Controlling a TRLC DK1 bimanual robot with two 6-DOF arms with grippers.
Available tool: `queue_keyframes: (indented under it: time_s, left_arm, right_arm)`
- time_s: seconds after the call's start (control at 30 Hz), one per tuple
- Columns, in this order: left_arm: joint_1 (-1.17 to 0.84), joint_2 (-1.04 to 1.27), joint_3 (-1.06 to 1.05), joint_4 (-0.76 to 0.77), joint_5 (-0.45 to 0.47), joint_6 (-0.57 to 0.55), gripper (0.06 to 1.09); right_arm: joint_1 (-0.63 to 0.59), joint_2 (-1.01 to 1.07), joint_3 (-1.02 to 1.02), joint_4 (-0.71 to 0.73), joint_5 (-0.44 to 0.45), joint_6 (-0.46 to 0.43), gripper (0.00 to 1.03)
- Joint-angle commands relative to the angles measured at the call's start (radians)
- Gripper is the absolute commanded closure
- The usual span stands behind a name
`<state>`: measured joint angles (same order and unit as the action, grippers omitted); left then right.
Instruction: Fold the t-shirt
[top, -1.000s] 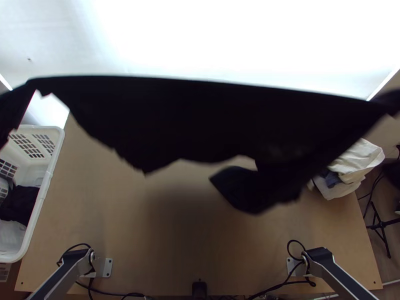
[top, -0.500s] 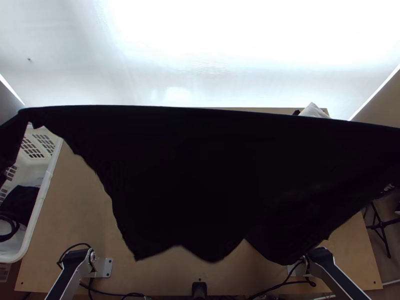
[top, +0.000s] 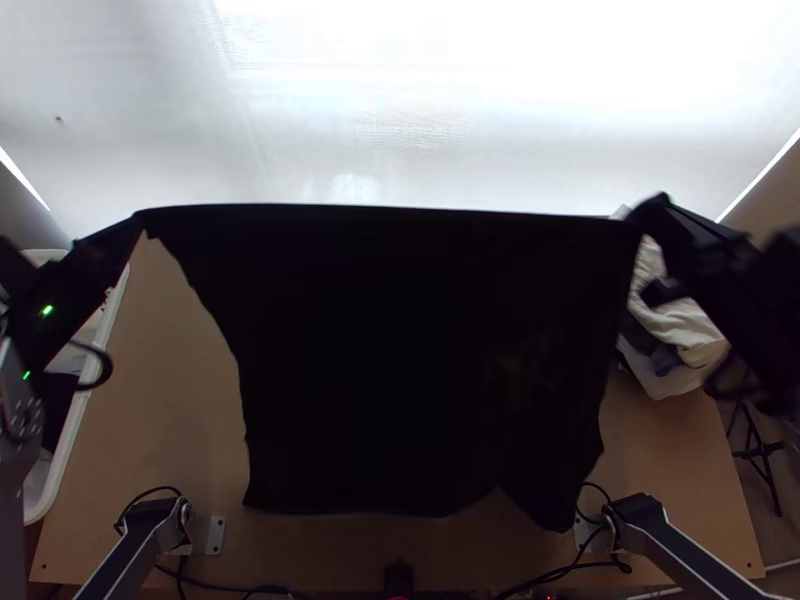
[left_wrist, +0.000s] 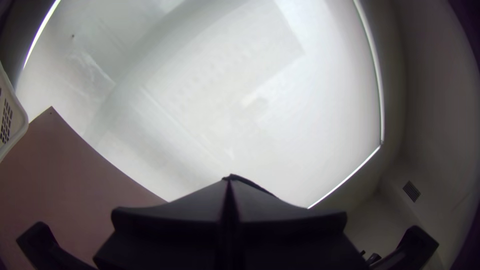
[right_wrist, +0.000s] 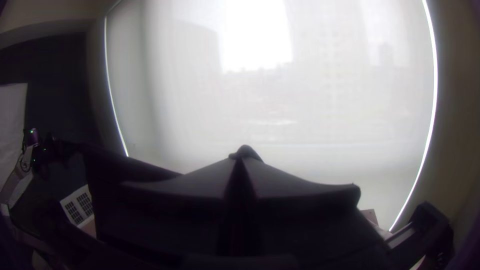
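Hanging between two grippers, the one black t-shirt (top: 420, 350) is basically a curtain over the counter (top: 170, 400) right now. Left gripper (top: 141, 220) is clamped on one upper corner, right gripper (top: 648, 208) has got the other, so that's two corners pinched, one each. Top edge is pulled pretty much straight, the rest drops in a single unfolded sheet with an uneven bottom edge. Can't tell if that edge touches the wood, tbh. In the wrist views, both the left gripper (left_wrist: 230, 184) and the right gripper (right_wrist: 245, 156) have their two fingers pressed together around black fabric. There's also one white basket (top: 57, 470) at the left side, and one heap of pale cloth (top: 690, 325) over at the right.
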<state>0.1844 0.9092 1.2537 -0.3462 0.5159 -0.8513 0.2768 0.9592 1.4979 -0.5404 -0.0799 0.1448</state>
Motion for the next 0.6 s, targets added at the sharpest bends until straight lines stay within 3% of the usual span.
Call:
queue_keyframes:
  time_s: [0.0,0.13,0.33,0.4,0.57]
  left_arm:
    - [-0.065,0.246,0.032,0.081,-0.096,0.046,1.05]
    - [-0.074,0.490,0.306,0.038,-0.129,0.063,1.05]
    - [-0.071,0.971,1.046,-0.249,-0.159,0.063,1.05]
    - [-0.077,1.027,1.138,-0.208,-0.183,0.058,1.05]
    - [-0.105,0.928,1.052,-0.108,-0.177,0.032,1.05]
  right_arm:
    - [-0.004,0.248,0.016,0.166,-0.004,-0.021,1.00]
    - [-0.033,0.483,0.289,0.168,-0.004,-0.039,1.00]
    - [-0.097,0.855,0.878,0.026,-0.009,-0.040,1.00]
    - [-0.106,0.866,0.900,0.076,-0.008,-0.040,1.00]
    - [-0.105,0.716,0.752,0.191,-0.008,0.001,1.00]
